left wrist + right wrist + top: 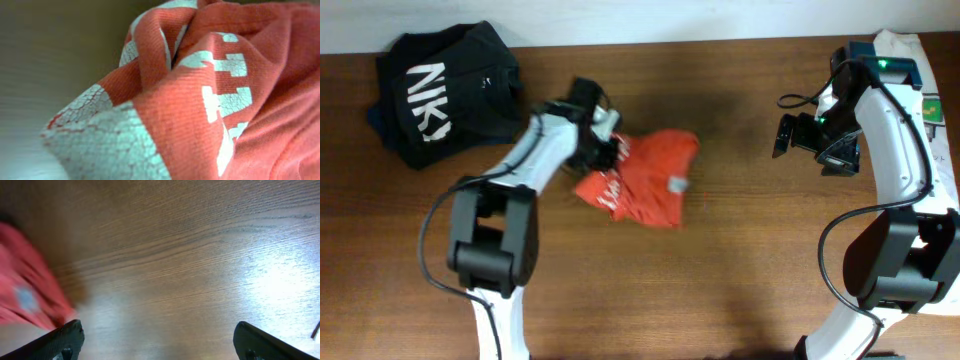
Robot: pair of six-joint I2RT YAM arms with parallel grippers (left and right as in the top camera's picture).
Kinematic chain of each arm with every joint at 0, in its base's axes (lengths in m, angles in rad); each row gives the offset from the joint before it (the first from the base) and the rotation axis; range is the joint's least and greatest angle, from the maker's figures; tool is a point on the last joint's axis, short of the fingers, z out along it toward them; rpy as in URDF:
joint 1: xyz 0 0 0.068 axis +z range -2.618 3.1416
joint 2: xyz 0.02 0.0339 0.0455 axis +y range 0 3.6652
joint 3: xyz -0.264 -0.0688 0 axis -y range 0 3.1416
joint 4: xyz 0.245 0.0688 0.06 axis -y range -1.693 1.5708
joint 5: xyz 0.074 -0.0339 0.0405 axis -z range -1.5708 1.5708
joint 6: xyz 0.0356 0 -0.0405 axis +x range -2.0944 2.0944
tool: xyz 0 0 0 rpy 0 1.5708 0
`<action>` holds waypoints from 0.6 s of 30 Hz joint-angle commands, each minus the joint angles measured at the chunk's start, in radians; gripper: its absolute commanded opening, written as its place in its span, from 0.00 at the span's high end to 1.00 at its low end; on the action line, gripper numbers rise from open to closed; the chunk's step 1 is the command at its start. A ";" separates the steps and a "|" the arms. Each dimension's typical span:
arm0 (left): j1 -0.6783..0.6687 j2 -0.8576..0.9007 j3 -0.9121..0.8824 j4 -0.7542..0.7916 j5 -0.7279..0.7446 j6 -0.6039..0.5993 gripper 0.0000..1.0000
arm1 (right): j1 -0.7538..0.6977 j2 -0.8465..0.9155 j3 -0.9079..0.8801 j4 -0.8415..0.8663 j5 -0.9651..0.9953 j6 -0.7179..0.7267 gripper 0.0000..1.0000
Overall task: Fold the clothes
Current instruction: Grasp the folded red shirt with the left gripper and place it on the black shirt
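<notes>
The clothes, a crumpled orange-red T-shirt (pixel 650 178) with cracked white lettering, lie in a heap at the middle of the brown table (pixel 740 280). My left gripper (pixel 607 150) is down on the shirt's left edge. In the left wrist view the T-shirt's fabric (pixel 200 100) fills the middle and right of the frame and hides the fingers, bunched tight where they meet, so the gripper reads as shut on it. My right gripper (pixel 782 135) hovers open over bare wood to the right of the shirt, with nothing between its black fingers (pixel 65 337). The T-shirt's edge (pixel 25 295) shows at the left of the right wrist view.
A black garment (pixel 440 90) with large white letters lies at the back left corner. A white cloth or paper (pixel 905 45) sits at the back right, behind the right arm. The table's far edge runs along the top.
</notes>
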 commanded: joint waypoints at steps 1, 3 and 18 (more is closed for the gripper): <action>0.156 0.009 0.138 0.013 -0.198 0.066 1.00 | 0.006 -0.007 0.010 0.000 -0.002 -0.008 0.01; 0.207 0.009 0.163 0.013 -0.227 0.070 1.00 | 0.006 -0.007 0.010 0.000 -0.002 -0.008 0.01; 0.361 0.009 0.626 -0.051 -0.226 -0.032 0.99 | 0.006 -0.007 0.010 0.000 -0.002 -0.008 0.01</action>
